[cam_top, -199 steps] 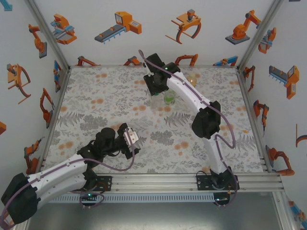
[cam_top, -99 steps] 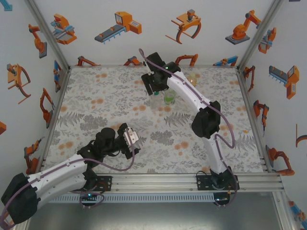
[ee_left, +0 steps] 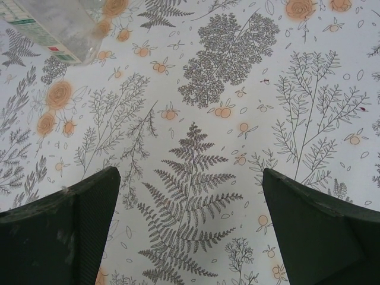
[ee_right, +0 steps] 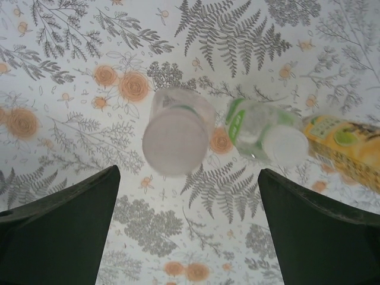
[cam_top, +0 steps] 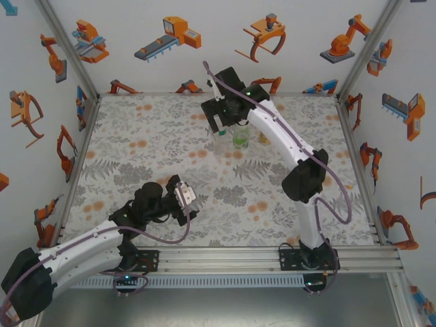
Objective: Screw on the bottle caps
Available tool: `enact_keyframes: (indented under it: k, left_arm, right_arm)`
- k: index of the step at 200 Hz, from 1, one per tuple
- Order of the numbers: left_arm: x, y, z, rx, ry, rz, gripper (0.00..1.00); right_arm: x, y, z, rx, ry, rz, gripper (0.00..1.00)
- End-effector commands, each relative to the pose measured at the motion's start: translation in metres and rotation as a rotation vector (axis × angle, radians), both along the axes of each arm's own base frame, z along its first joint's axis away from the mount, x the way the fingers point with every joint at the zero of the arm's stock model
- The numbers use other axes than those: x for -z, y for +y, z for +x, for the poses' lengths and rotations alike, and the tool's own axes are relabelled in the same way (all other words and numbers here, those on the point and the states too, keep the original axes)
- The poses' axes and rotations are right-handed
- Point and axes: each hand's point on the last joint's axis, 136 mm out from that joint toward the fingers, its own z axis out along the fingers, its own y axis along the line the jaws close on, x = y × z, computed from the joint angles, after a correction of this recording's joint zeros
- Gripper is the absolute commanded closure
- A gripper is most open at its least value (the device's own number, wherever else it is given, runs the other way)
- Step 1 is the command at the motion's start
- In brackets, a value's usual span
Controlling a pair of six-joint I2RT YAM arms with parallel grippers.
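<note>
Three bottles stand close together at the far middle of the mat. The clear bottle [cam_top: 222,141] [ee_right: 178,113] carries a whitish cap [ee_right: 175,141]. Right of it the green bottle [cam_top: 240,137] [ee_right: 249,126] has a white cap [ee_right: 286,146] on its neck. The amber-yellow bottle [ee_right: 344,142] runs out of the right wrist view's right edge, its cap unseen. My right gripper [cam_top: 219,125] [ee_right: 187,231] hangs open above and just short of the clear bottle, holding nothing. My left gripper [cam_top: 185,199] [ee_left: 190,231] is open over bare mat near the front left.
The floral mat [cam_top: 157,150] covers the table inside white walls with metal rails. The lower part of a clear labelled bottle [ee_left: 53,27] shows at the top left of the left wrist view. The right arm's elbow [cam_top: 305,176] hangs over the mat's right half.
The right arm's elbow has swung right and its wrist has tipped up and back over the bottles. The left arm has not moved.
</note>
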Motion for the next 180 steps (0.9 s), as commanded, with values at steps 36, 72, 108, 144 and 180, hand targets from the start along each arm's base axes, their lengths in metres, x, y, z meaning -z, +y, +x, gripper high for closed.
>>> enact_keyframes:
  k: [36, 72, 108, 144, 180]
  left_arm:
    - [-0.008, 0.01, 0.012, -0.089, -0.027, -0.066, 0.03]
    - [-0.018, 0.022, 0.022, -0.164, -0.044, -0.131, 0.03]
    - [-0.025, 0.035, 0.032, -0.243, -0.052, -0.186, 0.03]
    - [-0.033, 0.051, 0.043, -0.347, -0.081, -0.245, 0.03]
    - [-0.045, 0.071, 0.048, -0.453, -0.126, -0.279, 0.03]
  right_arm:
    - [-0.042, -0.049, -0.026, 0.04, -0.157, -0.04, 0.08]
    - [-0.033, -0.087, -0.047, 0.096, -0.229, -0.063, 0.02]
    - [-0.009, -0.122, -0.068, 0.139, -0.279, -0.079, 0.01]
    - [0.024, -0.161, -0.083, 0.223, -0.348, -0.066, 0.01]
    - [0.065, -0.209, -0.092, 0.326, -0.434, -0.086, 0.01]
